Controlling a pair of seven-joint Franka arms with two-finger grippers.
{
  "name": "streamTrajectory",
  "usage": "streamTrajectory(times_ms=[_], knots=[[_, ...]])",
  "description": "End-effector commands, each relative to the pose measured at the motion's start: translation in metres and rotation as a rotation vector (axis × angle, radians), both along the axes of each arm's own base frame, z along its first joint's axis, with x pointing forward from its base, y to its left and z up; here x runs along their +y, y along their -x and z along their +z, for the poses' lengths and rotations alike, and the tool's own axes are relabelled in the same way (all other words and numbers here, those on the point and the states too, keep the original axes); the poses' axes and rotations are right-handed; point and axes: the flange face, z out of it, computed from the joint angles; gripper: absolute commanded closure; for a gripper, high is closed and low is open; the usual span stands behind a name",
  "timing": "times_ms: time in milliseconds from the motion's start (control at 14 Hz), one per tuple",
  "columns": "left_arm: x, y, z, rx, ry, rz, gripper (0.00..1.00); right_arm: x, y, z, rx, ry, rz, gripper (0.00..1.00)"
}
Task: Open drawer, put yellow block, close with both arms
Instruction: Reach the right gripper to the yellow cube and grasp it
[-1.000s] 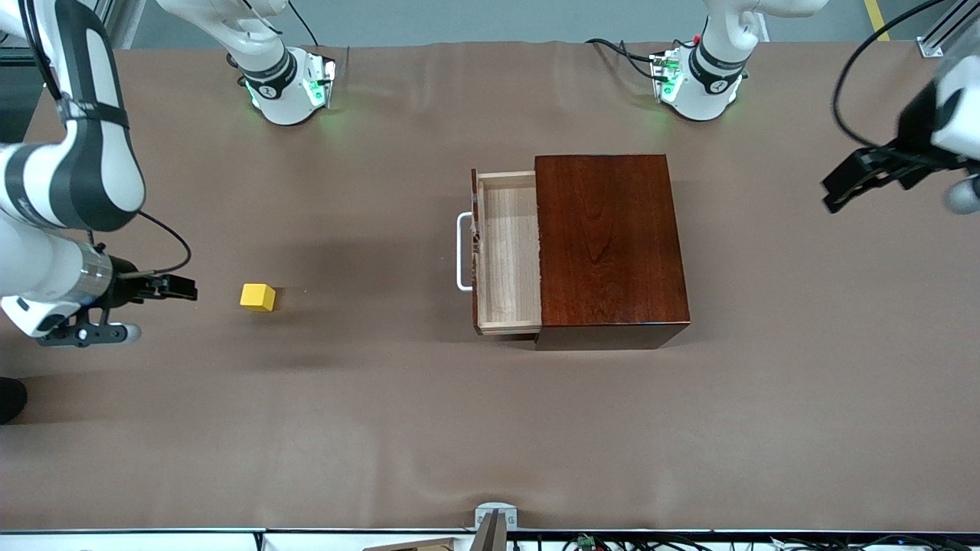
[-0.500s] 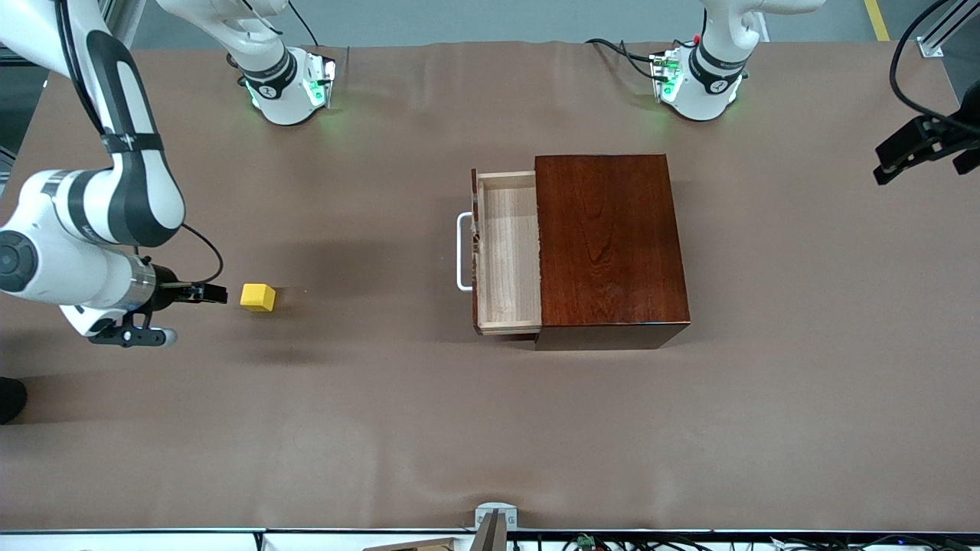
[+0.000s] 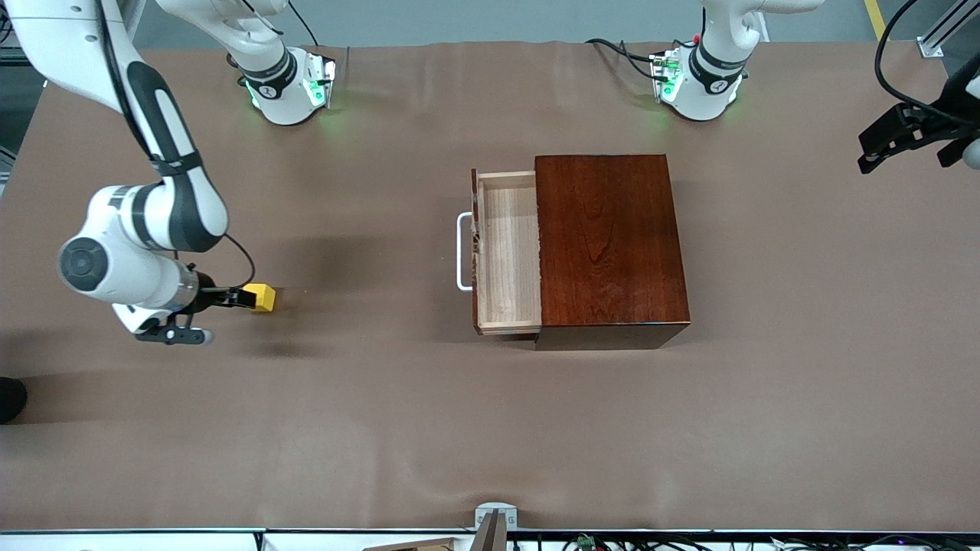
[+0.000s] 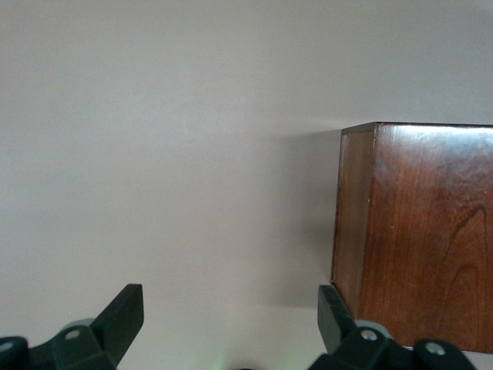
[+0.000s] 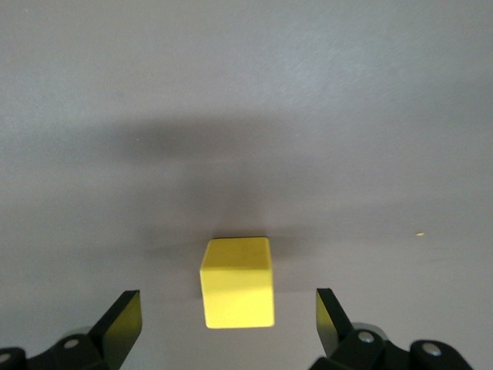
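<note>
With fingers spread, right tool (image 3: 243, 298) above yellow block (image 3: 262, 297), unclamped.

High front camera facing robots, wrist cameras close (looking down)

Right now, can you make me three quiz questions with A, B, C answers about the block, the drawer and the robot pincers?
1. Where is the yellow block?
A on the table
B in the drawer
C on the box

2. What colour is the drawer's handle?
A black
B white
C yellow

3. How is the drawer?
A shut
B taken out
C pulled open

A: it sits on the cloth below the open right pincer fingers.
B: the bar is white.
C: its pale tray sticks out of the box.

The left pincer waits open.
</note>
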Motion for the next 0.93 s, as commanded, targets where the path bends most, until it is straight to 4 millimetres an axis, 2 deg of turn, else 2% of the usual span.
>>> streamTrajectory(times_ms=[0,143,357,571,786,857], knots=[[-0.011,0.005,-0.002,-0.001,0.008,-0.04,0.0,0.005,0.02,-0.024,-0.035,-0.003,-0.028,0.0],[-0.015,0.006,0.0,-0.005,0.011,-0.05,0.0,0.011,0.023,-0.034,-0.044,0.0,-0.016,0.0],[-0.021,0.004,-0.003,-0.002,0.012,-0.058,0.0,0.003,0.023,-0.044,-0.041,0.001,-0.022,0.0],[-0.014,-0.001,-0.009,0.004,0.013,-0.045,0.0,0.003,0.027,-0.053,-0.032,0.002,-0.026,0.02],[-0.008,-0.006,-0.01,-0.011,0.016,-0.034,0.0,-0.005,0.028,-0.054,-0.034,0.0,-0.027,0.6],[-0.005,-0.007,-0.009,-0.017,0.018,-0.03,0.0,-0.005,0.028,-0.054,-0.031,0.0,-0.027,0.83]])
